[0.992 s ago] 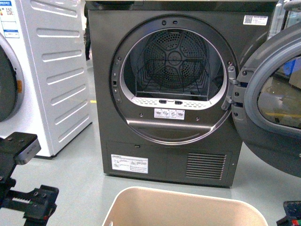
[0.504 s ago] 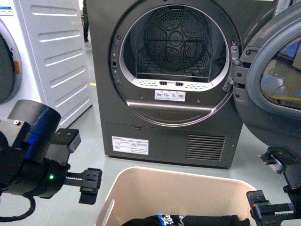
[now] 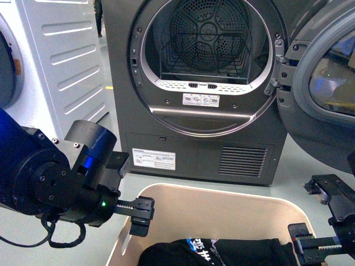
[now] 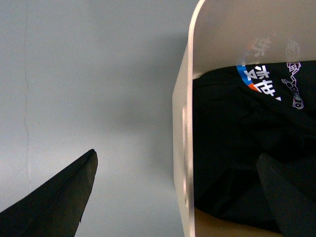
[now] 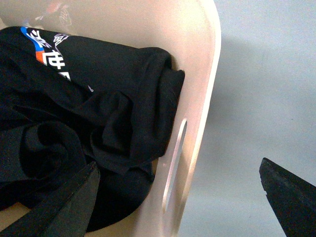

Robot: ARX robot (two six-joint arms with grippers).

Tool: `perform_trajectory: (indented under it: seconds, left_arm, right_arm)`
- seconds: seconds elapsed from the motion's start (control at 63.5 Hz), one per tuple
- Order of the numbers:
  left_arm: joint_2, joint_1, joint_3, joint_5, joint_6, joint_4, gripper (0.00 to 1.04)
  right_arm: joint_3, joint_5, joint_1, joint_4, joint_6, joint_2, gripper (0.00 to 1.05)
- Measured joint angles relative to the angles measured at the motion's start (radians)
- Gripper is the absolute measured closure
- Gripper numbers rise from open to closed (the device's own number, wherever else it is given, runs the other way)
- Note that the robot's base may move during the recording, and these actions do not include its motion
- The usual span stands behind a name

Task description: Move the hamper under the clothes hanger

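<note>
Because the clothes hanger appears in none of the views, only the hamper (image 3: 222, 213) can be placed: it stands on the floor directly in front of the robot, low in the front view, just before the dark grey dryer (image 3: 199, 155), whose door (image 3: 319, 127) hangs open to the right. Its long side seems to run across the robot's front, so one short end wall faces each arm, and neither arm is clearly nearer. A black garment (image 3: 222, 252) with printed lettering lies inside.

The left gripper (image 3: 141, 217) sits at the left end wall. In the left wrist view its jaws are spread wide, one finger (image 4: 59, 197) outside over the floor and the other inside above the garment, with the wall and its handle slot (image 4: 184, 148) between them, seemingly untouched. The right gripper (image 3: 303, 244) mirrors this at the right end wall, equally wide apart and holding nothing, straddling the wall near its slot (image 5: 175, 163).

My judgement is that both grippers must close on their walls before the tub can be lifted or dragged.
</note>
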Motion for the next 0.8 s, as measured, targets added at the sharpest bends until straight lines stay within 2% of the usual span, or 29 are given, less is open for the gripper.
perform_trajectory:
  seconds: [0.803]
  left_arm:
    - [0.102, -0.029, 0.050, -0.013, -0.026, 0.000, 0.07]
  right_arm:
    - [0.016, 0.003, -0.005, 0.062, 0.001, 0.088, 0.08]
